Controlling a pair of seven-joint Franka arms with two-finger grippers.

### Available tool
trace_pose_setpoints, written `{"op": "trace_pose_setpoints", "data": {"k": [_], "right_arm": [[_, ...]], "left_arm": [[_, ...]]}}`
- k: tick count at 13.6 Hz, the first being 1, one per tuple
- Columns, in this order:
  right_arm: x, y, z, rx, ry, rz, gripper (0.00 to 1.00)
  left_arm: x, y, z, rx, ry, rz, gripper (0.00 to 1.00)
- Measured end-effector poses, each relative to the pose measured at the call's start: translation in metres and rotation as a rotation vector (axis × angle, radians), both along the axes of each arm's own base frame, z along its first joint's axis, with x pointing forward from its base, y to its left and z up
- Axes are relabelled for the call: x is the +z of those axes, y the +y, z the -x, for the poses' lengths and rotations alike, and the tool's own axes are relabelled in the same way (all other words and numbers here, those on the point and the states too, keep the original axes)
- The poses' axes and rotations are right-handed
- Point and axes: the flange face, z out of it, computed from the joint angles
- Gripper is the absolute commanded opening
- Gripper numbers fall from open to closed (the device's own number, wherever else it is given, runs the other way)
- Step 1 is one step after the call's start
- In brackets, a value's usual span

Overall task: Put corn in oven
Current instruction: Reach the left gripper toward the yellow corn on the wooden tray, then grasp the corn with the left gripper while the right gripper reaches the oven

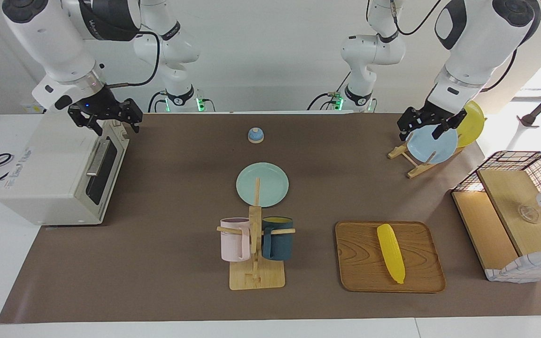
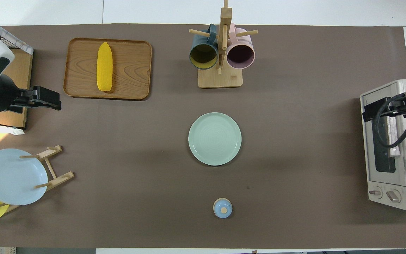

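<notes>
The yellow corn (image 1: 390, 252) lies on a wooden tray (image 1: 359, 263) toward the left arm's end of the table; it also shows in the overhead view (image 2: 104, 66). The cream-white oven (image 1: 50, 173) stands at the right arm's end with its glass door shut (image 2: 382, 148). My right gripper (image 1: 106, 117) is open and empty, up in the air over the oven's top front edge (image 2: 382, 107). My left gripper (image 1: 424, 126) (image 2: 48, 100) is open and empty, raised over the mat beside the tray.
A mug rack (image 1: 256, 277) with a pink and a dark blue mug stands mid-table, a green plate (image 1: 270, 180) nearer the robots. A small blue bell (image 1: 255, 135), a plate rack with a blue plate (image 1: 432, 145) and a yellow plate (image 1: 472, 124), and a wire basket (image 1: 519, 211) also stand here.
</notes>
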Motion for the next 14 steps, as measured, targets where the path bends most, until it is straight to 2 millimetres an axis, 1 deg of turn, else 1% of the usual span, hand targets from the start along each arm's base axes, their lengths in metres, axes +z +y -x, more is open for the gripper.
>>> {"op": "trace_pose_setpoints", "data": {"k": [1,2,3,4,8,11,14], "right_arm": [[0.000,0.000,0.000,0.000,0.000,0.000,1.00],[0.000,0.000,0.000,0.000,0.000,0.000,1.00],[0.000,0.000,0.000,0.000,0.000,0.000,1.00],[0.000,0.000,0.000,0.000,0.000,0.000,1.00],[0.000,0.000,0.000,0.000,0.000,0.000,1.00],[0.000,0.000,0.000,0.000,0.000,0.000,1.00],[0.000,0.000,0.000,0.001,0.000,0.000,1.00]], "left_arm": [[-0.004,-0.001,-0.004,0.002,-0.002,0.009,1.00],[-0.013,-0.003,-0.010,0.003,0.001,0.013,1.00],[-0.027,-0.005,-0.019,0.004,0.014,0.014,1.00],[-0.042,-0.008,-0.031,0.004,0.028,0.018,1.00],[-0.111,-0.021,-0.100,-0.032,0.046,0.024,1.00],[-0.163,-0.028,-0.132,-0.083,0.049,0.023,1.00],[-0.207,-0.040,-0.167,-0.105,0.022,0.028,1.00]]}}
